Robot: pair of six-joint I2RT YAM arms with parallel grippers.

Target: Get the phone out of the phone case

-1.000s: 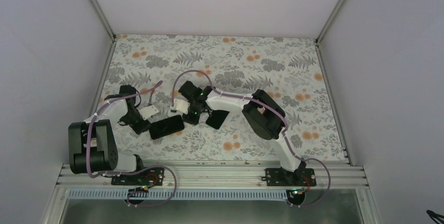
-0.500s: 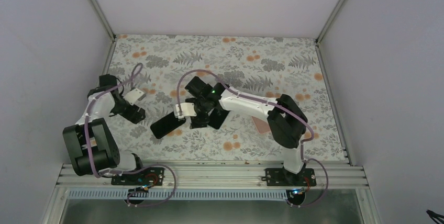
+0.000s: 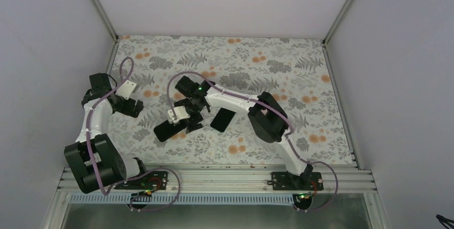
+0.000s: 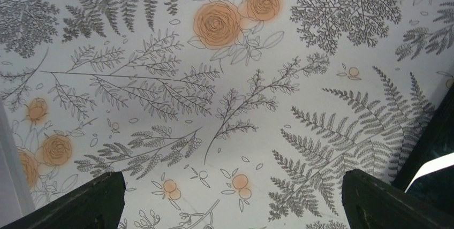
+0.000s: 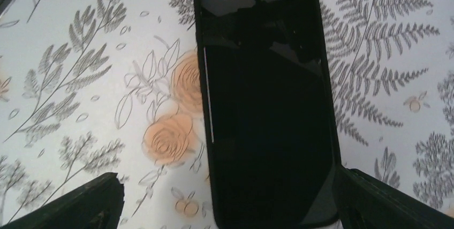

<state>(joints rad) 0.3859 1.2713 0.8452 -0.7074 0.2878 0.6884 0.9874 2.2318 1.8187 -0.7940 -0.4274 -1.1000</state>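
Two flat black slabs lie on the flowered table [image 3: 300, 79]. The left slab [image 3: 167, 131] fills the right wrist view: a glossy dark face inside a raised dark rim [image 5: 266, 100]. A second black slab [image 3: 223, 119] lies to its right. I cannot tell which is the phone and which the phone case. My right gripper [image 3: 184, 123] [image 5: 227, 186] hangs open over the left slab's near end, its right finger [image 5: 385, 197] beside the slab's corner. My left gripper [image 3: 134, 107] [image 4: 233, 186] is open above bare table, well left of both slabs.
Grey walls and metal corner posts close in the table on three sides. The arm bases sit on a rail [image 3: 214, 178] along the near edge. A dark shape with a white strip [image 4: 431, 154] shows at the right edge of the left wrist view.
Both grippers have gone from shut to open. The left arm pulled away from the left slab toward the left wall. The right gripper rose a little, over that slab.
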